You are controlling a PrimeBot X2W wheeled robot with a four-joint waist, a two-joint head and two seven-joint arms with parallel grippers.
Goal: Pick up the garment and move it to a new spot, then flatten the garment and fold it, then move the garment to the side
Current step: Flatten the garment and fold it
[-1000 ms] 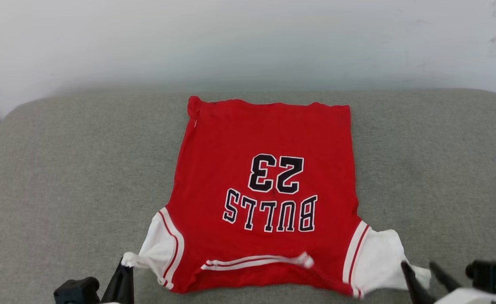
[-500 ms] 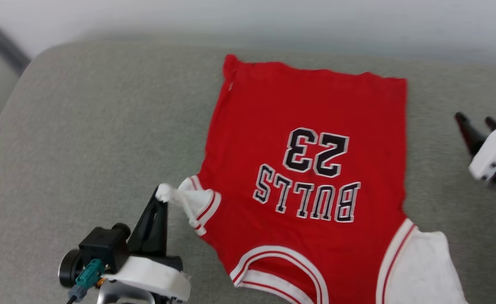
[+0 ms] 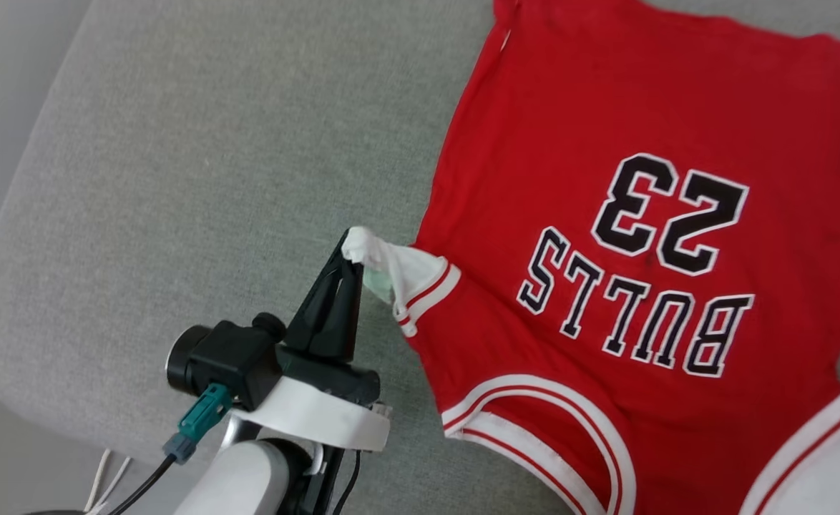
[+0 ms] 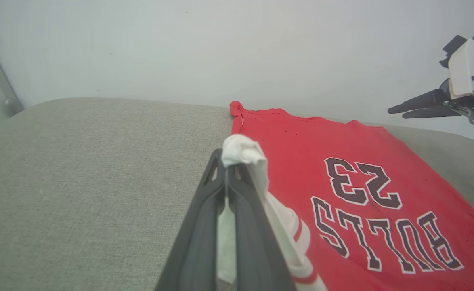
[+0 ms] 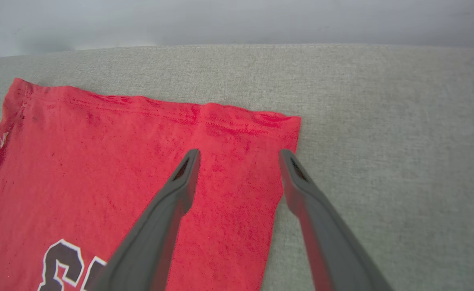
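Note:
The garment [image 3: 606, 107] is a red T-shirt with "BULLS 23" lettering, lying flat on a grey cushion [image 3: 212, 143]. My left gripper [image 3: 348, 250] is shut on the bunched white left sleeve [image 3: 398, 268] and holds it a little above the cushion. The left wrist view shows that sleeve [image 4: 245, 149] pinched at the fingertips of my left gripper [image 4: 229, 157], beside the red body [image 4: 301, 145]. My right gripper [image 5: 239, 155] is open above the far right hem corner of the garment [image 5: 99, 161], with nothing between its fingers. It also hangs in the air as the right gripper [image 4: 395, 113] in the left wrist view.
The cushion [image 5: 382, 121] stretches bare to the left and right of the shirt. A white wall [image 4: 180, 48] rises right behind it. The cushion's rounded left edge [image 3: 5, 236] drops to the floor, where cables [image 3: 105, 486] trail near my left arm.
The head view has swung left and down. My left gripper has raised the left sleeve and carried it inward. My right gripper has left the right sleeve and moved to the far hem corner.

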